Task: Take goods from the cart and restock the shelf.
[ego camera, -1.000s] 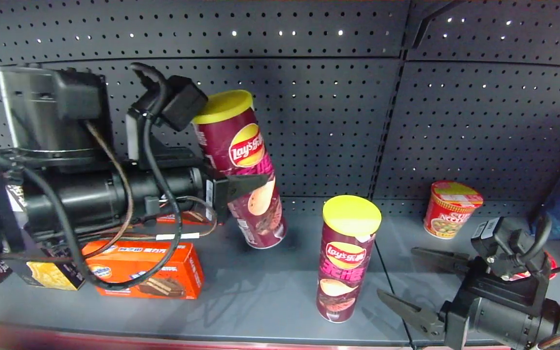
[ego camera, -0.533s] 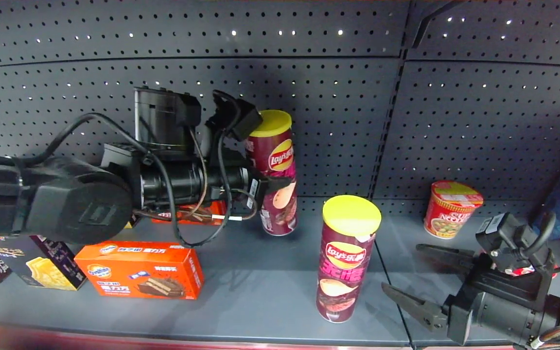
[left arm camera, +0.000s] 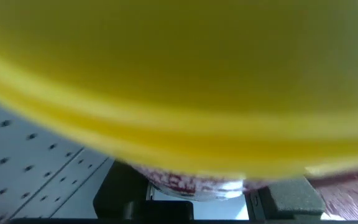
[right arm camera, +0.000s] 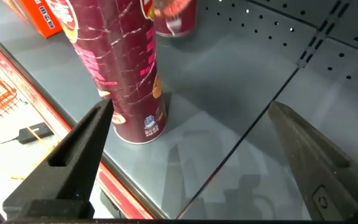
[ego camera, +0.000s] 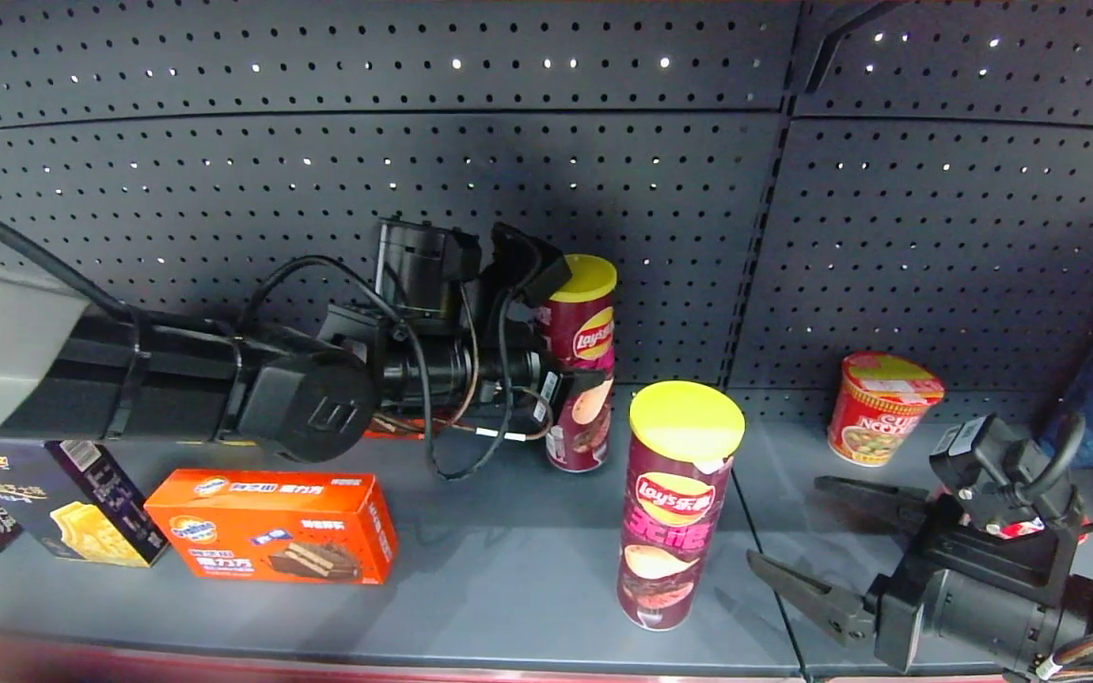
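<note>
The left gripper (ego camera: 586, 391) is clamped around a maroon chip can (ego camera: 589, 327), which stands upright at the back of the shelf (ego camera: 509, 560) by the pegboard. 1 matching can (ego camera: 675, 512) stands apart, nearer the front edge. The right gripper (ego camera: 784, 522) hangs beside that can, jaws spread wide and holding nothing.

Open shelf (ego camera: 499, 560) middle, front can (ego camera: 675, 503) rightward
</note>
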